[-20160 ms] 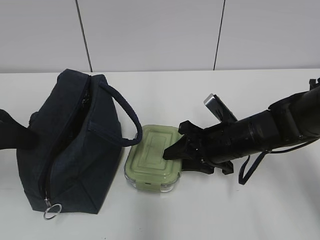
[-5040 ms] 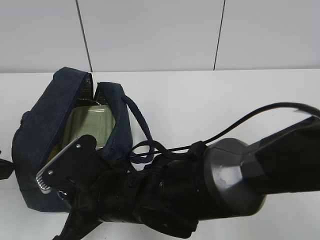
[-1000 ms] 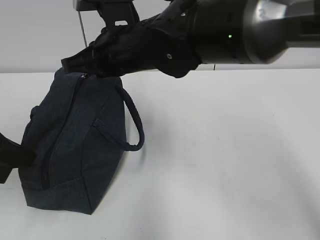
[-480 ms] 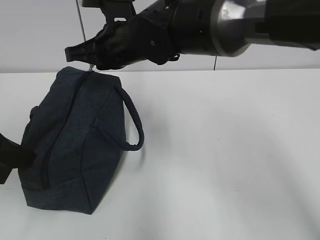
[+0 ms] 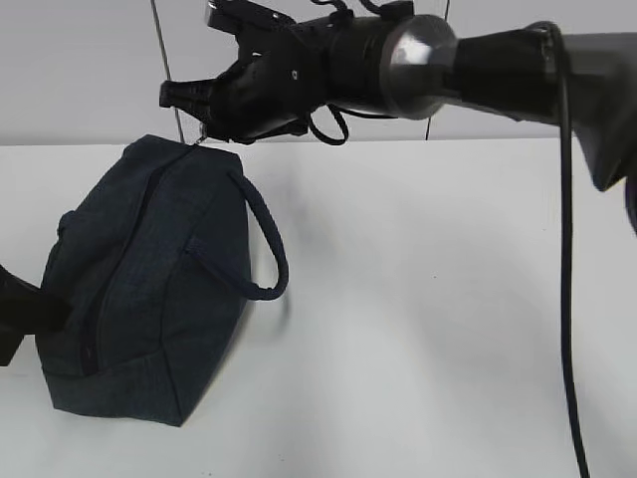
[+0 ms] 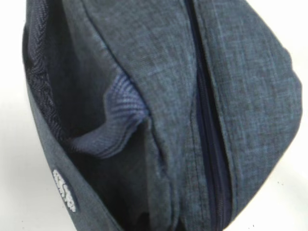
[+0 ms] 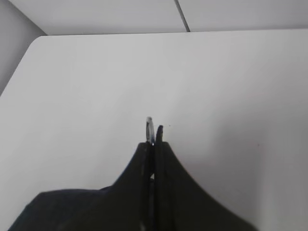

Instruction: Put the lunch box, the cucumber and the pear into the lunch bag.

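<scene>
The dark navy lunch bag (image 5: 149, 289) lies on the white table with its zipper (image 5: 119, 269) closed along the top. My right gripper (image 5: 204, 127) is above the bag's far end, shut on the metal ring pull (image 7: 150, 129), whose rim sticks out between the closed fingertips. My left gripper (image 5: 15, 319) is at the bag's near left end. In the left wrist view the bag fabric (image 6: 159, 96) fills the frame and bunches toward the jaws; the fingers are hidden. The lunch box, cucumber and pear are out of view.
The bag's looped handle strap (image 5: 267, 249) hangs over its right side. The white table (image 5: 448, 299) stretches to the right of the bag. A grey panelled wall (image 5: 80, 70) stands behind. A black cable (image 5: 567, 249) hangs at the right.
My right gripper has moved a little right and up with the ring pull, drawing the bag's far end with it. The left gripper and the bag's near end have stayed put.
</scene>
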